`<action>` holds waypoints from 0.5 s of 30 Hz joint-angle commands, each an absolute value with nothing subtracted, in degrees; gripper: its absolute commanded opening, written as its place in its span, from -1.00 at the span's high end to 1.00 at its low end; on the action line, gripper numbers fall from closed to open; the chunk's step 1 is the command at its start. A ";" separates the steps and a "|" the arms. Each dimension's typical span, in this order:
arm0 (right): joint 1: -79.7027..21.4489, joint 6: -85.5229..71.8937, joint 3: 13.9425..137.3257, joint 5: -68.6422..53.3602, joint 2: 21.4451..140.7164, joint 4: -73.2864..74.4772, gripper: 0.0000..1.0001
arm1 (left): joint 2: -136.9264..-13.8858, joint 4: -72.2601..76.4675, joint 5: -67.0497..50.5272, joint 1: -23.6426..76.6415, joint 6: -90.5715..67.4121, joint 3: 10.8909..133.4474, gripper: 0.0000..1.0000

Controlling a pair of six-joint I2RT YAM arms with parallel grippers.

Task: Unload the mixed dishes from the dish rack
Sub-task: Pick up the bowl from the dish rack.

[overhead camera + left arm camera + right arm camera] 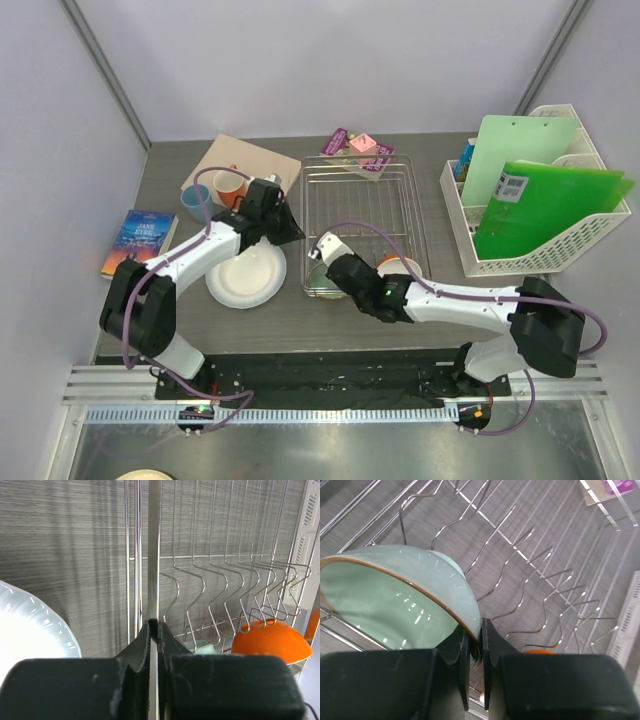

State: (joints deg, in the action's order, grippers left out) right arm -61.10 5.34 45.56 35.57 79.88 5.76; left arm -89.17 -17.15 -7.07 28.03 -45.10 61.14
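Note:
The silver wire dish rack [365, 205] stands mid-table. My left gripper [296, 231] is shut on its left rim wire [154, 575]; in the left wrist view the jaws [155, 628] pinch that bar. My right gripper [322, 256] is shut on the rim of the pale green bowl [395, 595], which leans in the rack's near-left corner; the fingertips [476, 630] clamp its brown edge. The cream bowl with orange outside [399, 265] lies in the rack's near-right part. On the table left of the rack sit the white plate [245, 276], orange-red mug [230, 187] and light-blue cup [196, 200].
A book [138, 240] lies at the far left and a tan board [255, 160] lies behind the mug. Purple packets [358, 152] sit behind the rack. A white file basket [530, 235] with green folders stands at the right.

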 commanded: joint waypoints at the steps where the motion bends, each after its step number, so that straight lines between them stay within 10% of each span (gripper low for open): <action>1: -62.83 11.24 44.48 52.37 75.59 -7.98 0.98 | -90.61 -17.05 -4.39 27.69 -47.11 60.29 1.00; 15: -66.97 18.38 42.88 57.93 69.89 -19.26 0.98 | -90.53 -16.00 -4.58 27.69 -48.87 60.03 1.00</action>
